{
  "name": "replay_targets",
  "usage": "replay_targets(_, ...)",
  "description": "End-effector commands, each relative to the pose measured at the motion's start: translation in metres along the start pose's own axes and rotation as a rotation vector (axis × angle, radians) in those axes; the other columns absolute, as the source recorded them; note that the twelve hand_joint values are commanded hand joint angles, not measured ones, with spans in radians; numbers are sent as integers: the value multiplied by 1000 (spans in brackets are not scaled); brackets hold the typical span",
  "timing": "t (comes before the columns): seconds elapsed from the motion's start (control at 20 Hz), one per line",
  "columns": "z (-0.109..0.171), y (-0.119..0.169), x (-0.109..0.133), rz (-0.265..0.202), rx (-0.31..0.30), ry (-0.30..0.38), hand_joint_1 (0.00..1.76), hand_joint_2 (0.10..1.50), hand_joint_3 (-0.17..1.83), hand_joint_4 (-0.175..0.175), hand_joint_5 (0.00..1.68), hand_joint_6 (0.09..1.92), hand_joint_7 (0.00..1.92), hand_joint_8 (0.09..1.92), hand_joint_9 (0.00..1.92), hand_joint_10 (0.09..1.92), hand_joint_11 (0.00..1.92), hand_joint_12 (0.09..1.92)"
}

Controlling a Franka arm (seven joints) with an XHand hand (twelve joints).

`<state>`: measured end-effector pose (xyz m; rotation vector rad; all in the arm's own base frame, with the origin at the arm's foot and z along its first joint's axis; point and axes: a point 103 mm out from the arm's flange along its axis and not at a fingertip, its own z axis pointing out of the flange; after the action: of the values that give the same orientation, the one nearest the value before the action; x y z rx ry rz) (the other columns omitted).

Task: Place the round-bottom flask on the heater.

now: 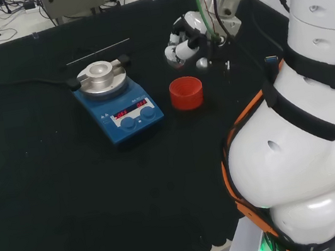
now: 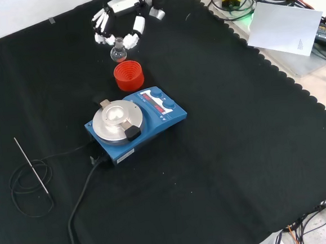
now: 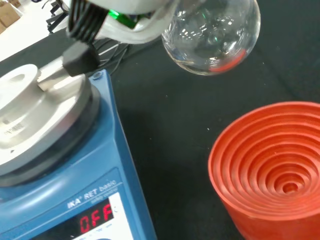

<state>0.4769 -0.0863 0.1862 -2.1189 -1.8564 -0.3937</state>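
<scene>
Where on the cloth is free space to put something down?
Front view: bare cloth right of the heater. Crowded: hand, flask and red stand close together; cable and rod lie left of the heater.

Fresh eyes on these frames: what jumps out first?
The blue heater with its round silver top sits mid-cloth in the front view, its red display lit. Just beyond it stands an empty red ribbed stand. Above that stand the hand holds a clear round-bottom flask lifted off it, the glass bulb large in the wrist view.
</scene>
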Motion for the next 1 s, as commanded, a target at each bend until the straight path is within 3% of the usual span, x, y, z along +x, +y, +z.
replay_targets(0.05, -8, -6, 13, -8, 22, -10, 1069, 710, 894, 19, 974, 1303, 576, 643, 764, 593, 316, 1307)
replay_targets(0.2, -10, -4, 17, -14, 25, -11, 1069, 708, 897, 19, 975, 1303, 577, 643, 764, 593, 316, 1307)
replay_targets(1.0, 3, 59, 108, -143, 107, -23, 1072, 699, 909, 19, 981, 1300, 577, 642, 768, 595, 317, 1308)
